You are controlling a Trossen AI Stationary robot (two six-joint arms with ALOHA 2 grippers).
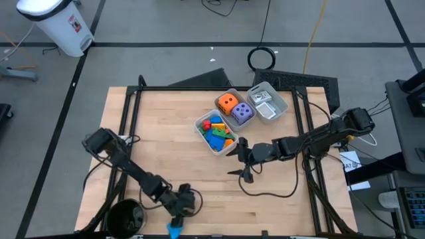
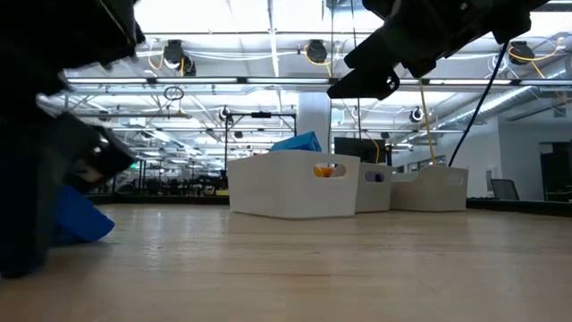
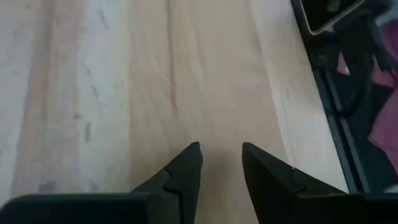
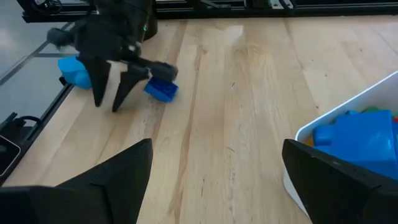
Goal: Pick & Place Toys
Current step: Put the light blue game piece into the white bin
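blue brick (image 4: pixel 161 89) lies low on the surface (image 1: pixel 166 133), beside the left hand (image 1: pixel 178 214), slightly parted, pinching nothing. right hand (image 1: pixel 244 164) spread, empty, beside the white tray (image 1: pixel 216 147) holding bricks (image 1: pixel 215 131); dice (image 1: pixel 235 108) in the next tray.

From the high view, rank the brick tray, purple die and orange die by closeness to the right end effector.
1. Brick tray, just beyond the right end effector, to its left.
2. Purple die, farther back.
3. Orange die, farthest, back-left.

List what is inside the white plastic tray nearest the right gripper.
The white plastic tray holds a heap of small plastic bricks: blue, red, green, yellow and orange ones. Whatever lies under the top layer is covered, so the full count cannot be seen.
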